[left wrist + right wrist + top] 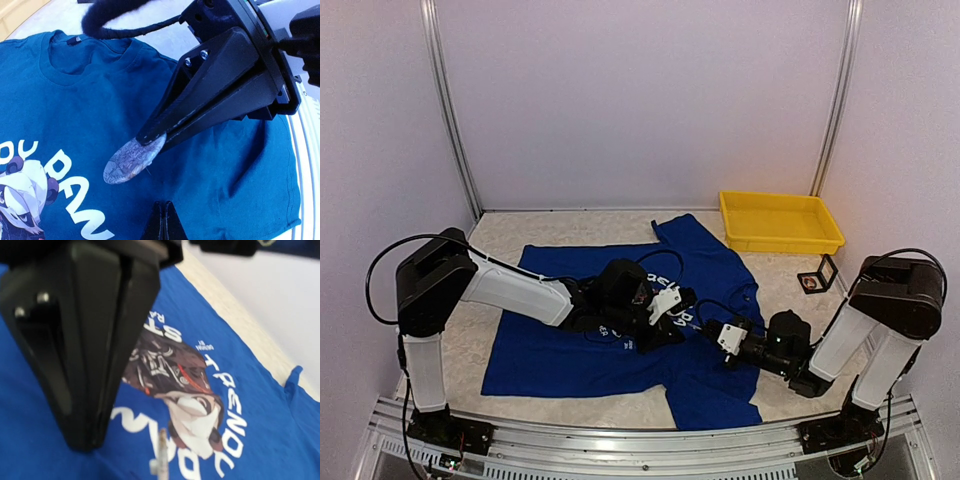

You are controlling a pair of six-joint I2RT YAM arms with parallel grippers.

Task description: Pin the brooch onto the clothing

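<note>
Left wrist: fingers (215,85) tight around brooch (134,159)

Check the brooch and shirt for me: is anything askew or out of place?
Nothing is spilled or damaged. The brooch is pinched only by one end in the right gripper. Most of it sticks out beyond the grip, tilted over the clothing, beside the print. The left gripper is shut close by.
</note>
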